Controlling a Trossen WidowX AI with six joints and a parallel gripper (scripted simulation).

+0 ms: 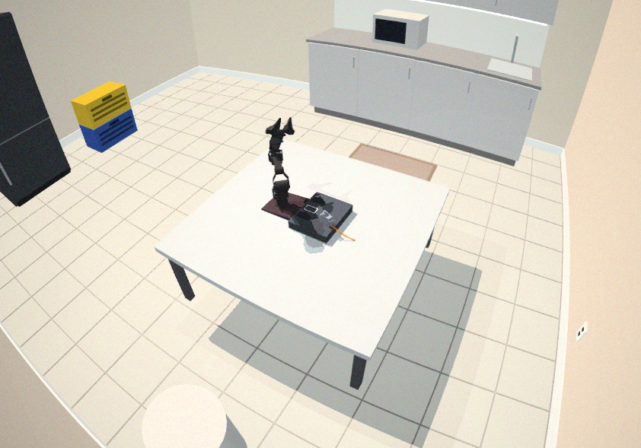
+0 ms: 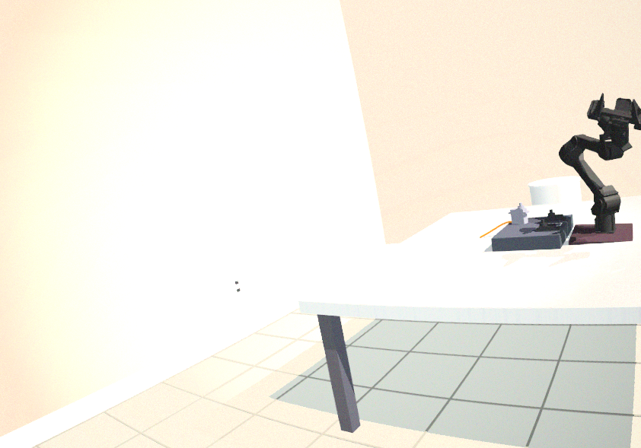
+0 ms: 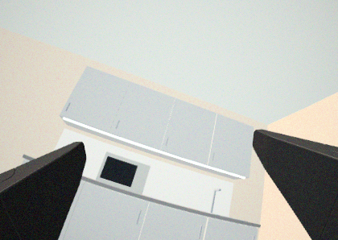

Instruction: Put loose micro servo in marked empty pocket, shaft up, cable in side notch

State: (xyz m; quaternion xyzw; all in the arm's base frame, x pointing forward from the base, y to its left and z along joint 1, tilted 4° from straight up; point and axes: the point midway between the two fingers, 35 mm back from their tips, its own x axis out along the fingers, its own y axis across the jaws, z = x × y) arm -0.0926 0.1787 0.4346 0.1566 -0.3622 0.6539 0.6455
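The loose servo (image 1: 326, 215) (image 2: 518, 215) is light grey and stands upright on the dark deck (image 1: 343, 203) (image 2: 526, 243), its body well above the deck top and its shaft end up. Its orange cable (image 1: 343, 233) (image 2: 493, 228) runs over the deck edge towards the table. The white outline (image 1: 306, 211) of the marked pocket lies beside it, nearer the arm; the servo appears outside it. The pocket's notch is too small to make out. My gripper (image 1: 284, 122) (image 2: 618, 100) (image 3: 171, 144) is open and empty, raised high above the table, fingers pointing up.
Black servo shapes (image 2: 551, 214) stand on the deck near the arm. The arm's maroon base plate (image 1: 272, 208) (image 2: 601, 238) adjoins the deck on the white table (image 1: 256, 255) (image 2: 427, 277). The wrist view shows cabinets (image 3: 149, 118) and a microwave (image 3: 118, 171).
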